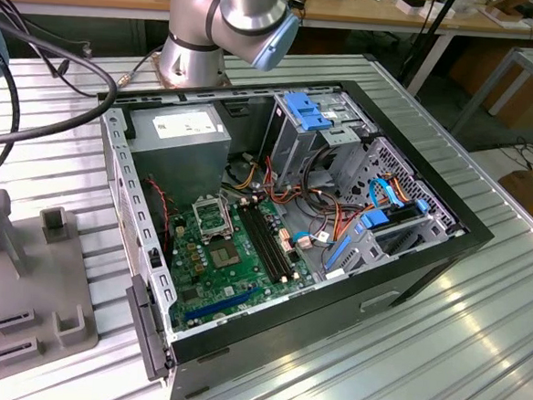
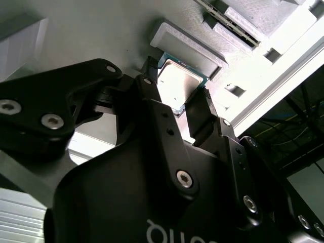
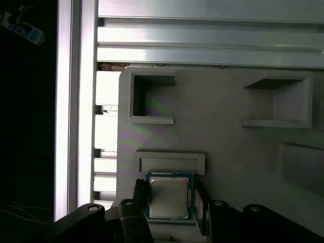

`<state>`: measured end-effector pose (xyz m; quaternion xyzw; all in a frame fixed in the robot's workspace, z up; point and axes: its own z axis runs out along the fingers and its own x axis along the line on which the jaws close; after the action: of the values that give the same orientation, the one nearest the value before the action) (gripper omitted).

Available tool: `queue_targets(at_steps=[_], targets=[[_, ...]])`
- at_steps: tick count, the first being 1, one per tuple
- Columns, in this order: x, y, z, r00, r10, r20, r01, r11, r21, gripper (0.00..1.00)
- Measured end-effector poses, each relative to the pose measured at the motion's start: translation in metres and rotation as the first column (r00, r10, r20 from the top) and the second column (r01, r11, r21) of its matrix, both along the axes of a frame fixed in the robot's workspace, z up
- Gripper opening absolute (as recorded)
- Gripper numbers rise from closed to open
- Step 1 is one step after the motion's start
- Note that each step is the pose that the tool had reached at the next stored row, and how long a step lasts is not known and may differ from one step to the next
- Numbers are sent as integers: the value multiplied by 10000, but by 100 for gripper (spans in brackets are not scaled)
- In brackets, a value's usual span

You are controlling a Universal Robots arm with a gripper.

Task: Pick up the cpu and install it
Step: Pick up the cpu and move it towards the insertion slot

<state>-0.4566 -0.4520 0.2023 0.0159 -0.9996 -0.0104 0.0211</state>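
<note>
Black hand (image 2: 177,93) is down around the small square silvery-topped cpu (image 3: 169,198), which lies on the pale grey moulded tray (image 3: 228,142). Clamped or loose? Cannot tell.

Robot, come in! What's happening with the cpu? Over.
Status: gripper straddles the cpu, grip unclear. It lies flat on the grey tray. A raised ledge borders one edge.

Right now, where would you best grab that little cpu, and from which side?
Probably by two opposite thin edges, coming straight down from above. The cpu lies flat on the grey tray, so its wide metal top offers no hold, and a raised block guards one other edge.
</note>
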Motion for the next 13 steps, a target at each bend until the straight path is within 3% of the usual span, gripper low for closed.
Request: queue_targets(at_steps=[8,13], targets=[[0,0,-60,10000,0,-2,0,10000,-1,47],[0,0,-63,10000,0,-1,0,10000,0,47]])
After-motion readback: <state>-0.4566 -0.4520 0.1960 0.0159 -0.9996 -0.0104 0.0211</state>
